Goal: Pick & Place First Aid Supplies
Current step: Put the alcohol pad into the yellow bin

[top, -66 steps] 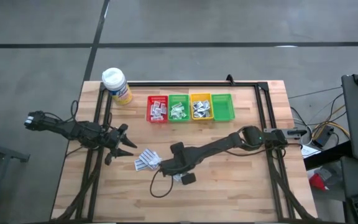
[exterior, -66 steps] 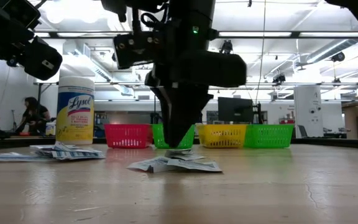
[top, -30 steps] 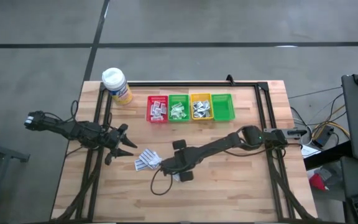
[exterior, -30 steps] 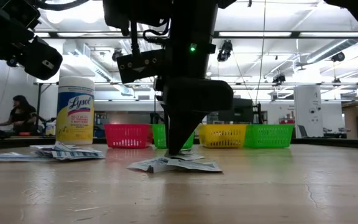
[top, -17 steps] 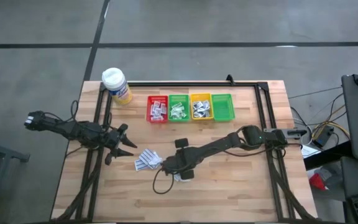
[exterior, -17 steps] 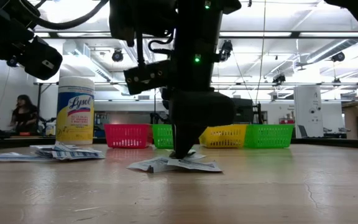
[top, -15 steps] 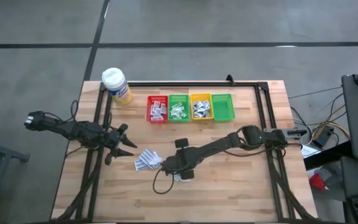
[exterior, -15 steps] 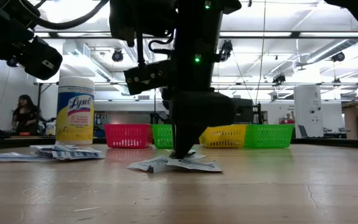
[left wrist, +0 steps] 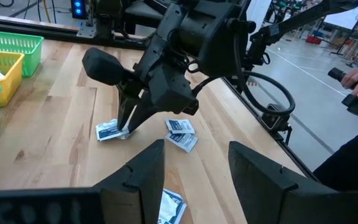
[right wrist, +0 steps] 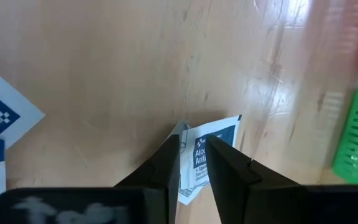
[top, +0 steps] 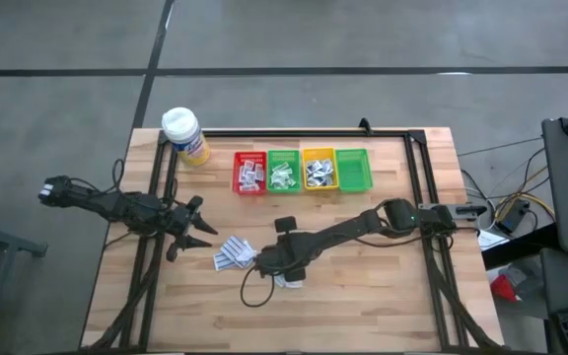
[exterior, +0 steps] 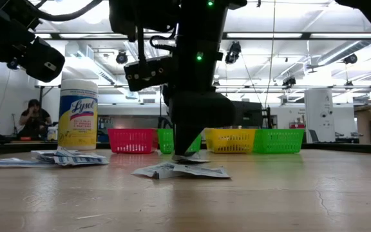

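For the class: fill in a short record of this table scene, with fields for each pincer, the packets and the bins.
right pincer: low at the table, part open around a blue-print packet
left pincer: open, idle at the table's left side
loose packets: small pile between the arms
bins: red, green, yellow, green in a row; first three hold packets
bottle: upright, far left corner

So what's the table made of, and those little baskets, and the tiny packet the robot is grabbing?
The table looks like pale wood with a smooth sheen: grain lines and plank seams show. The baskets look like plastic: bright colours with a see-through mesh. The packet at the right gripper looks like paper or foil-lined paper, white with blue print, flat and creased; which one I can't tell.
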{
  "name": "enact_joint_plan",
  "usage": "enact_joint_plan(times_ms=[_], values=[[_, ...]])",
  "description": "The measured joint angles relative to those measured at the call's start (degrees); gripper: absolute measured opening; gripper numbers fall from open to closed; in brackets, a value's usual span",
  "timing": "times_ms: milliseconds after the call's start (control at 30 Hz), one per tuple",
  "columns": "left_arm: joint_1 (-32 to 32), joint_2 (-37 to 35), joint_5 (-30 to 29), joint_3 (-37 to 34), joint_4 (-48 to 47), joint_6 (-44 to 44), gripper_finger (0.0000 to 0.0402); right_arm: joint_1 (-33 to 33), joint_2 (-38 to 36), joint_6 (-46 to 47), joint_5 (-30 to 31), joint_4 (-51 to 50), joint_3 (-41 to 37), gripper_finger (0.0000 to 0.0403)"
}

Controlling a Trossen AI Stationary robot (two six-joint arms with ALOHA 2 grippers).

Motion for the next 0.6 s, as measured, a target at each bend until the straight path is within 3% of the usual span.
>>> enact_joint_plan(times_ms=[367, 600], values=[[0.0, 0.0, 0.0, 0.0, 0.0, 0.0, 0.0172, -0.1, 0.0, 0.0, 0.1, 0.1, 0.0, 0.0081], [0.0, 0.0, 0.0, 0.0, 0.0, 0.0, 0.0172, -0.2, 0.0, 0.7, 0.1, 0.1, 0.0, 0.0053]])
